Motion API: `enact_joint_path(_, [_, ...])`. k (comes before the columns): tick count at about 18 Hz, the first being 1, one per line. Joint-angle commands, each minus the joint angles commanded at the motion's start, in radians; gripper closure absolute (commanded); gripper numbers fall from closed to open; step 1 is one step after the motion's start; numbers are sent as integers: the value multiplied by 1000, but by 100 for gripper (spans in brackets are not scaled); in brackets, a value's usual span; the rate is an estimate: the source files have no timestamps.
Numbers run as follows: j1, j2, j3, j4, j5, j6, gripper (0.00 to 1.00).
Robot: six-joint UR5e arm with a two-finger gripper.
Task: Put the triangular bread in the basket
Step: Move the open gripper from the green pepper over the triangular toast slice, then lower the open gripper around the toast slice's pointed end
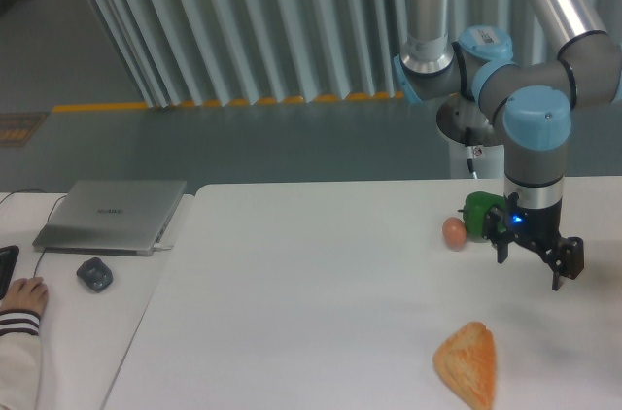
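Right now I have the gripper (533, 266) hanging over the white table (292, 313) with its jaws spread apart and nothing between them, one finger (502, 248) to the left and the other lower at the right. Above it the wrist stands upright, and the arm (530, 133) bends back toward its base behind the table's far edge. Just behind the gripper sits the green pepper (480, 214), partly hidden by the wrist, with the small brown egg (454, 231) touching or just beside its left side. My target, the triangular bread (467, 363), lies flat near the table's front edge, below and left of the gripper and well apart from it. Open tabletop runs between them. Off to the left I see a laptop (112, 216), a mouse (94, 274) and a person's hand (21, 295).
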Motion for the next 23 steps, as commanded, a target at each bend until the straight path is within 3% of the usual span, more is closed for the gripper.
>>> enact_joint_path(3, [-29,-31,46,5,-11,-132,0])
enact_joint_path(7, [-63,-57,51,48,-12,-207,0])
enact_joint_path(16, [-144,-130,84,48,-12,-192,0])
enact_joint_path(23, [-158,-169,98,49,-11,-200,0])
